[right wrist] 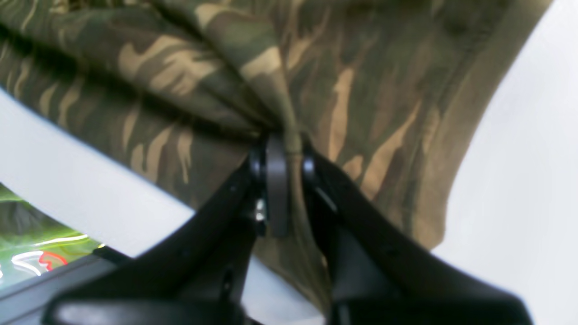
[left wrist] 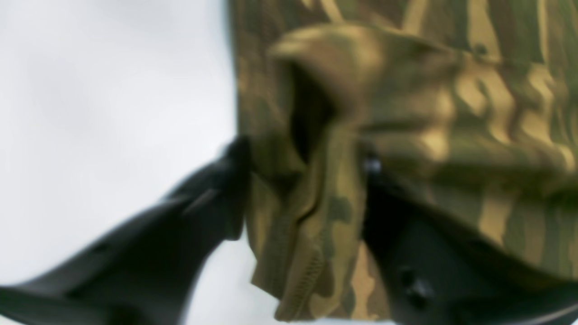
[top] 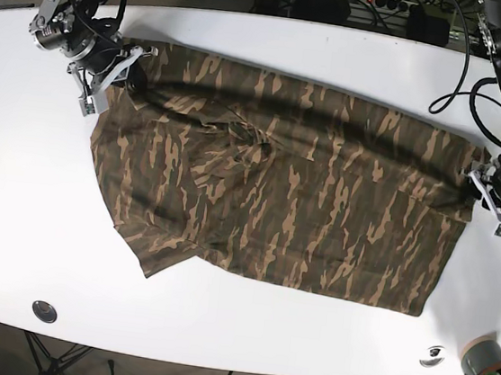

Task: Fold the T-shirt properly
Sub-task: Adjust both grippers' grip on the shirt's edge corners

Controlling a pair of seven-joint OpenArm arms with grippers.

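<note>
The camouflage T-shirt [top: 305, 185] lies spread out on the white table [top: 216, 328], with wrinkles near its middle. At the shirt's upper left corner in the base view, my right gripper [top: 128, 72] holds the cloth. The right wrist view shows that gripper [right wrist: 289, 158] shut on a pinched fold of the T-shirt [right wrist: 361, 90], which fans out above it. My left gripper [top: 485, 182] is at the shirt's right edge. In the blurred left wrist view, that gripper [left wrist: 305, 176] is half open around a thick bunch of the T-shirt [left wrist: 451, 113].
A small round disc [top: 44, 311] sits near the table's front left edge and another [top: 433, 353] near the front right. A grey pot [top: 482, 357] with a plant stands off the front right corner. Cables hang behind the far edge. The table edge [right wrist: 67, 266] shows in the right wrist view.
</note>
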